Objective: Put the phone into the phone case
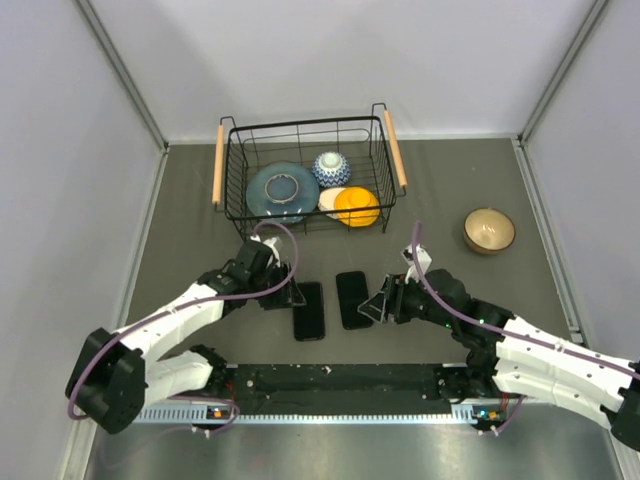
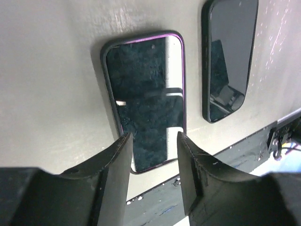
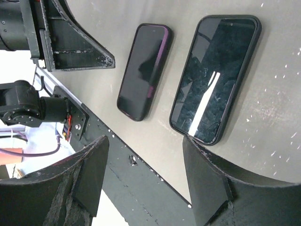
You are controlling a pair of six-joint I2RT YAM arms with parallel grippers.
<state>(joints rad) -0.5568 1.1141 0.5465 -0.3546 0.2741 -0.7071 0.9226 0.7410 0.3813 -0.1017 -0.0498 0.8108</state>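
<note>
The likeliest slip was a mix-up. The left claw (image 2: 153, 139), parted to a middling gap and empty, hung right over the black phone (image 2: 145, 101), which lay just beside the phone (image 1: 353, 299) at its 8 o'clock. The phone lay face up in the middle of the table (image 1: 180, 200), framed by a dull black rim that looked like the phone case (image 2: 205, 56). Whether every corner sat home could not be told, and a push on one end might skid it. The right claw (image 3: 145, 141), spread wide and empty, hovered at its 3 o'clock. A wire basket (image 1: 300, 125) of dishes at 12 o'clock and a bowl (image 1: 489, 230) at 2 o'clock stood well apart, blocking nothing.
</note>
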